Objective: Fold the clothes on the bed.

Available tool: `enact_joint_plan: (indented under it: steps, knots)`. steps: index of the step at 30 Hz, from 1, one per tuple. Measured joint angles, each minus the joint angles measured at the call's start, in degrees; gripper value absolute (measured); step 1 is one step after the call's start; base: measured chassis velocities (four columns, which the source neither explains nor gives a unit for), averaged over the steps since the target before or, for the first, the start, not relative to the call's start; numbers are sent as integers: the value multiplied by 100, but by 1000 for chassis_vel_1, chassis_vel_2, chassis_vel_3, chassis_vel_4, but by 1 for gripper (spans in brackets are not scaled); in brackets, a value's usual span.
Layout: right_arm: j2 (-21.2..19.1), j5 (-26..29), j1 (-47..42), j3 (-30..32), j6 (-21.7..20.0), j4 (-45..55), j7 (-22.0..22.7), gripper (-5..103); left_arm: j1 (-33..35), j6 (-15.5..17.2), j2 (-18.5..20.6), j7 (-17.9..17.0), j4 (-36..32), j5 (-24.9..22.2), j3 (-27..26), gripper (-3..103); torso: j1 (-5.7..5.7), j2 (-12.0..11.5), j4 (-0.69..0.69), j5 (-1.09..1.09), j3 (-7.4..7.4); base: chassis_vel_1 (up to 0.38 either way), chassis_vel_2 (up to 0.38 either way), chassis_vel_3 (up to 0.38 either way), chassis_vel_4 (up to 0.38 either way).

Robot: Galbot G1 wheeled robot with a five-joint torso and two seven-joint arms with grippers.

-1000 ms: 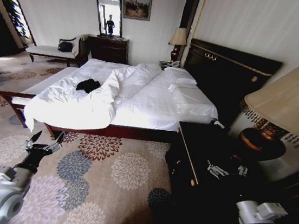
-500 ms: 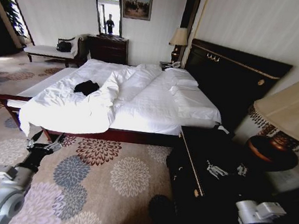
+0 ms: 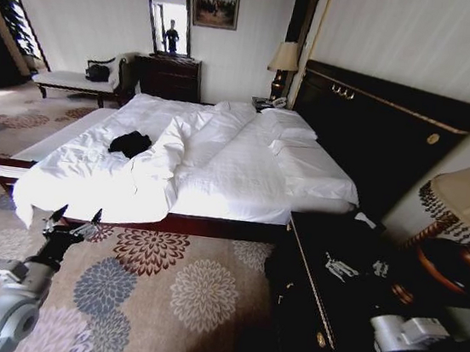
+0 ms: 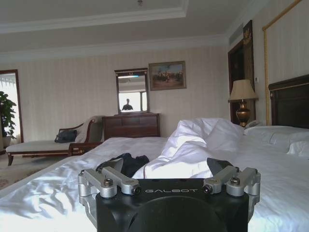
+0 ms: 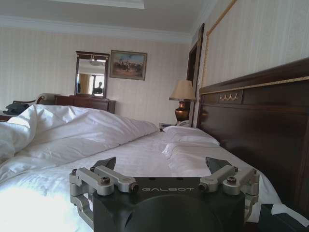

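Note:
The clothes (image 3: 130, 142) lie as a crumpled black heap on the left half of the bed (image 3: 235, 172), beside a ridge of bunched white duvet. My left gripper (image 3: 78, 213) hangs open and empty over the carpet, just short of the bed's near side rail. In the left wrist view the clothes (image 4: 123, 163) sit on the sheet beyond the open left gripper (image 4: 166, 165). My right gripper (image 5: 161, 164) is open and empty, facing the pillows and the headboard (image 5: 256, 125). The right arm (image 3: 408, 339) is held low at the right.
A dark nightstand (image 3: 325, 277) with small items stands close on my right, with a table lamp (image 3: 467, 209) on it. A dark dresser (image 3: 170, 75) with a mirror and a white-cushioned bench (image 3: 73, 81) line the far wall. Flowered carpet (image 3: 178, 289) lies between me and the bed.
The whole picture has shifted, so the camera has moved: the bed sits slightly nearer and the lamp has slid toward the right edge. Both arms keep the same pose.

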Motion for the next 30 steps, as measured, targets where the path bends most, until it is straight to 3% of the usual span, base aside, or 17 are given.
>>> enact_joint_plan:
  steps: [30]
  knots:
    - [16,-12,-5,-14,-26,22,35,100,70,-71,36,0,-53,-13,-47,100,-2,2,-1,0,0,-168,166,168,-173]
